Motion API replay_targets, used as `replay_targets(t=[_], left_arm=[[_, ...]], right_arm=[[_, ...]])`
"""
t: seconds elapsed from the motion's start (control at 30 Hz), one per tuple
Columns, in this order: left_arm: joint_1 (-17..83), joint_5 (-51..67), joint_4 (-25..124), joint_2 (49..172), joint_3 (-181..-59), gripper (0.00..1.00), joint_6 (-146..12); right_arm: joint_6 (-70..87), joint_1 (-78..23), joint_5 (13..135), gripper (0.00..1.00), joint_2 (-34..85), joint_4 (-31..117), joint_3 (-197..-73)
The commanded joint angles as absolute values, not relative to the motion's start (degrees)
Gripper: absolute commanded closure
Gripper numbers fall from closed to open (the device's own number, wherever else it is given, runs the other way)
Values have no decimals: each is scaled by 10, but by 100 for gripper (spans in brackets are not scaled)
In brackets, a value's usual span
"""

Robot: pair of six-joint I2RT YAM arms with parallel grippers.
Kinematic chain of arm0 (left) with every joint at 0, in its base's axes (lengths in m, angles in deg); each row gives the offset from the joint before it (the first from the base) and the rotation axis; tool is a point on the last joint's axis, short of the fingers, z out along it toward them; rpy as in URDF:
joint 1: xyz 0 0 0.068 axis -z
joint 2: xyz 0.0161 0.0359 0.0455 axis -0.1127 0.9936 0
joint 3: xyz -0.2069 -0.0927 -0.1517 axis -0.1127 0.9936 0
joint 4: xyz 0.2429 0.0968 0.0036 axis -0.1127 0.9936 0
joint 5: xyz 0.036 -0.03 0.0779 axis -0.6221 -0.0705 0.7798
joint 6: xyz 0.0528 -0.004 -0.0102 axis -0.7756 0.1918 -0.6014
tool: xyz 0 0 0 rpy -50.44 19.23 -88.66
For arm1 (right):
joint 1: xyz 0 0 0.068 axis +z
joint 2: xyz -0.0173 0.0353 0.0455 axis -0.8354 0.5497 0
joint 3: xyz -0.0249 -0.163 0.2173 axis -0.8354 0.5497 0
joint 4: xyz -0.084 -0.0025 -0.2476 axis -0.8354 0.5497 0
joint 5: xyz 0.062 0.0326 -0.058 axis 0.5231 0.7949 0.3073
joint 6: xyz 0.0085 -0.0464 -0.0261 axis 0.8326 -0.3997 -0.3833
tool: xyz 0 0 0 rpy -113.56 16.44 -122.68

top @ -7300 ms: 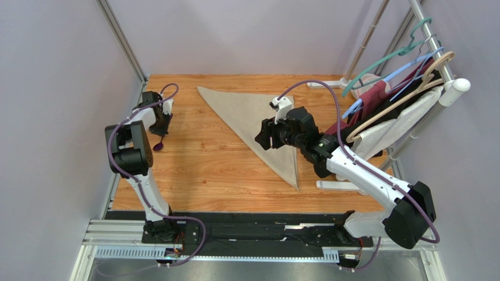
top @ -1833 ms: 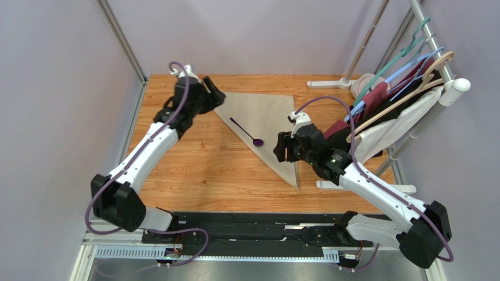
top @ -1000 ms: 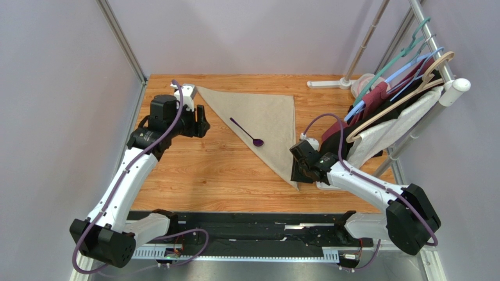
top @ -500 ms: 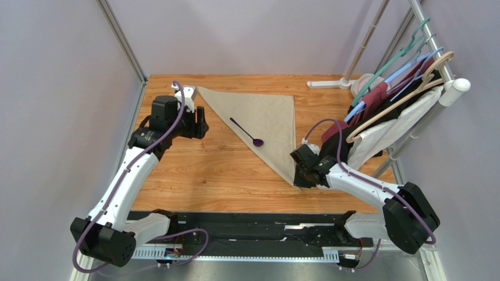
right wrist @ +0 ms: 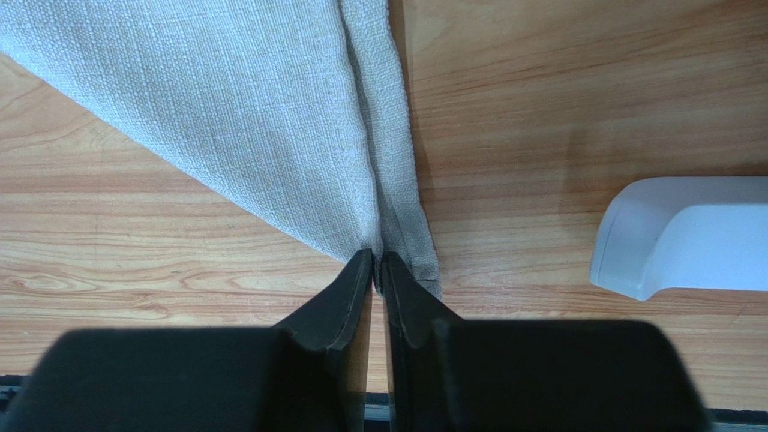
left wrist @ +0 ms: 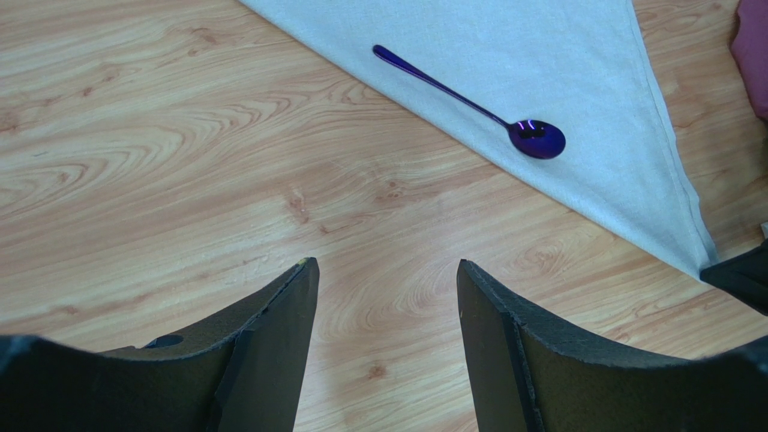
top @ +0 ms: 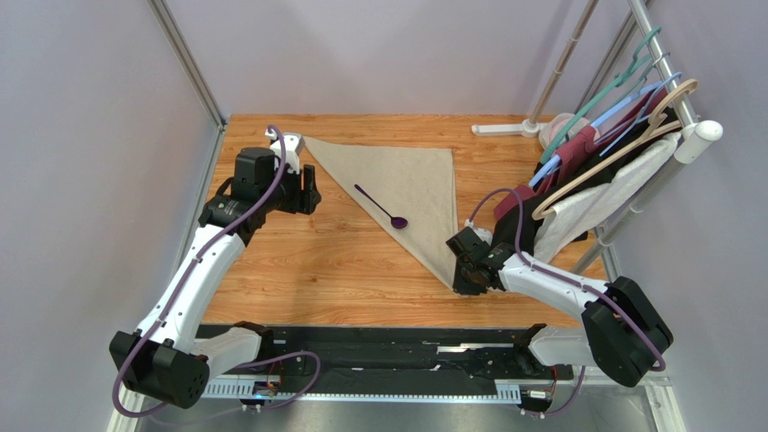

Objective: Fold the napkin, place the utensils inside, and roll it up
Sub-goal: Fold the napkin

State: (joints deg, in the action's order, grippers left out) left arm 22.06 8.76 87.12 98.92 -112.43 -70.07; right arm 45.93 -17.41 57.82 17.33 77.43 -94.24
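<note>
Napkin (top: 410, 180) lies folded into a triangle on the table (top: 315, 265), with one spoon (top: 380, 206) resting on it. Right gripper (right wrist: 377, 265) is pinched on its near corner. Left gripper (left wrist: 386, 270) hovers with jaws apart, holding nothing. Rolling seems not yet done.

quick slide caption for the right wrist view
Right gripper pinching the near corner of the folded napkin on the wooden table.

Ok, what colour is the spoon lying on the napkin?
The spoon is dark glossy purple, clearest in the left wrist view.
</note>
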Motion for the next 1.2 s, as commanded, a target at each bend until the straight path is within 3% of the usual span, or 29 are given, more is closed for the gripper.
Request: replay_targets(t=[0.0,0.13,0.33,0.53,0.7,1.17], left_arm=[[218,85,865,988,-1125,33,-715],[218,84,865,985,-1126,33,-715],[218,81,865,983,-1124,34,-714],[218,81,864,980,-1124,34,-715],[218,81,863,979,-1123,34,-715],[218,83,863,977,-1121,34,-715]], right_arm=[[464,-174,571,80,150,801,-966],[463,-174,558,62,116,837,-984],[475,-175,552,48,117,850,-979],[491,-179,566,48,124,828,-957],[494,-198,581,58,114,809,-937],[497,-218,606,63,118,775,-905]])
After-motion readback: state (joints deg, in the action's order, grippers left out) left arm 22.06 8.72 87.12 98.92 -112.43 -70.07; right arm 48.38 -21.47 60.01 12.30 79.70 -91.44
